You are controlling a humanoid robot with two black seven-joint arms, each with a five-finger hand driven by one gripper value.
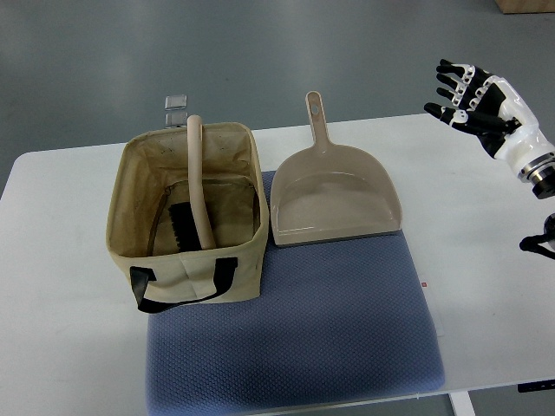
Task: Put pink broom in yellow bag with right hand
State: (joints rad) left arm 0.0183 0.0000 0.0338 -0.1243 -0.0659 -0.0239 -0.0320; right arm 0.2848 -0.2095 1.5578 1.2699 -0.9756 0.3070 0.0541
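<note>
**Bystanders on the table**

We see a white table (486, 338) standing on a grey floor (260, 61). A blue-grey mat (295, 347) with a fine woven texture lies across the table's near middle, its front edge close to the table's near edge. On the mat's far part rests 1 beige dustpan (334, 195), open side up, its flat lip towards us and its handle pointing away, past the mat and over the table's far edge; we see a hole near the handle's end. Beyond the table, on the floor, we make out 2 small pale squares (176, 107), one just behind the other. At the top right corner we glimpse a brown box edge (525, 5).
</note>
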